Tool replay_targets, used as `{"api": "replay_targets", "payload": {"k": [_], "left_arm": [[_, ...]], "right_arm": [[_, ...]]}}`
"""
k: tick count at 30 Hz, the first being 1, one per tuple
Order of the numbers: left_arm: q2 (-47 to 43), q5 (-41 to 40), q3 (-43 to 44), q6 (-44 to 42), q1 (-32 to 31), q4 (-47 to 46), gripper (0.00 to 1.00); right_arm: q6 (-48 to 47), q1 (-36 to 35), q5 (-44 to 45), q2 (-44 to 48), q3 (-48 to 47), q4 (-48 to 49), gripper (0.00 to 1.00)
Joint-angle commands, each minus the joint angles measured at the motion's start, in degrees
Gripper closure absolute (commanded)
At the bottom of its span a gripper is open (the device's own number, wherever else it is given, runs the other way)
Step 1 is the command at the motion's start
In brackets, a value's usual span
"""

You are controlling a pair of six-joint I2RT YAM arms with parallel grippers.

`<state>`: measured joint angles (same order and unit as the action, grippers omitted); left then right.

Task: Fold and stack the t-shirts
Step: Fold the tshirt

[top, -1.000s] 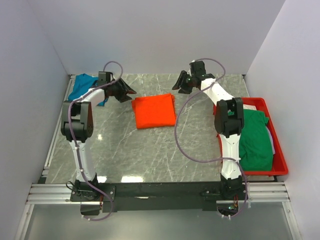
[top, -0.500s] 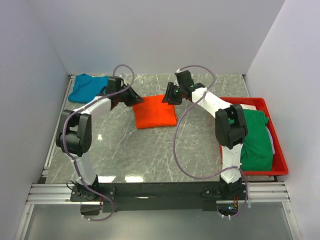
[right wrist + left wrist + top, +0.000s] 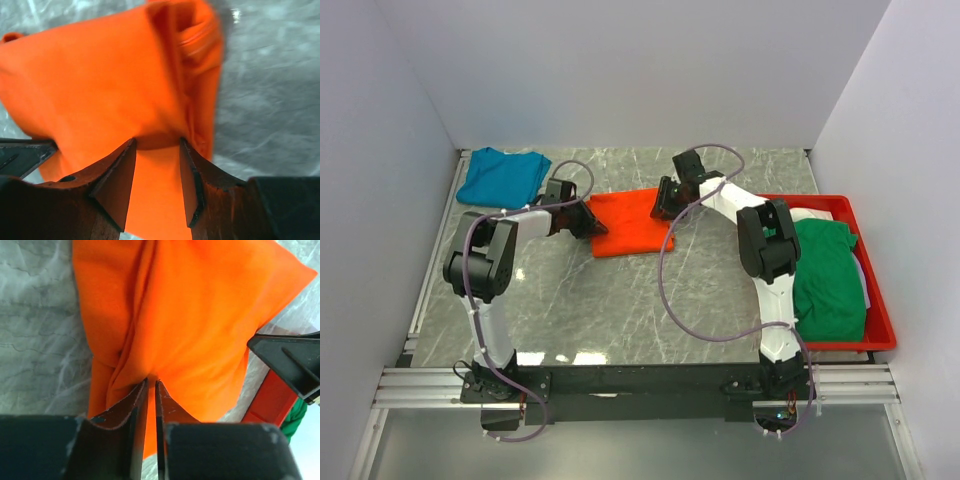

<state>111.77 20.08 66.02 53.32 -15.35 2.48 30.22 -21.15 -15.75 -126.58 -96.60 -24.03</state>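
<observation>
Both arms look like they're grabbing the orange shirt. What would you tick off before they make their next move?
1. Left jaws pinching the orange t-shirt: not yet. They are nearly shut, just inside its bunched left edge.
2. Right jaws gripping it: cannot tell. There is cloth between them, but they stand apart.
3. Arms on opposite sides of the shirt: ok.
4. Teal t-shirt lying apart in the far left corner: ok.
5. Green t-shirt out of the way in the red tray: ok.
6. Right arm's cable clear of the cloth: cannot tell. It runs close past the shirt's right edge.
</observation>
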Motion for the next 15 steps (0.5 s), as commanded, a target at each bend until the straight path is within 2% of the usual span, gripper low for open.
{"api": "replay_targets", "payload": {"k": [1, 4, 5, 7, 8, 15], "left_arm": [[0.82, -1.88, 1.57, -1.29, 0.5, -0.72, 0.83], [0.12, -0.3, 2.27, -2.43, 0.94, -0.2, 0.74], [-0.4, -1.43, 2.79, -3.3, 1.11, 0.59, 0.66], [-2.51, -2.67, 3.24, -4.1, 2.08, 1.99, 0.59], [-3.3, -3.28, 3.33, -4.54, 2.43, 3.57, 0.52], [-4.72, -3.64, 3.41, -5.95, 5.6, 6.83, 0.36]], "right_arm": [[0.11, 1.11, -0.16, -0.68, -2.72, -0.58, 0.53], [-0.25, 1.2, -0.6, 0.28, -2.11, -0.05, 0.53], [-0.25, 1.2, -0.6, 1.16, -1.58, 0.3, 0.53], [-0.42, 1.28, -0.6, 1.78, -1.66, 0.13, 0.53], [-0.51, 1.2, -0.77, 2.21, -1.93, 0.04, 0.53], [-0.07, 1.2, -1.74, 5.29, -1.4, 0.48, 0.53]]}}
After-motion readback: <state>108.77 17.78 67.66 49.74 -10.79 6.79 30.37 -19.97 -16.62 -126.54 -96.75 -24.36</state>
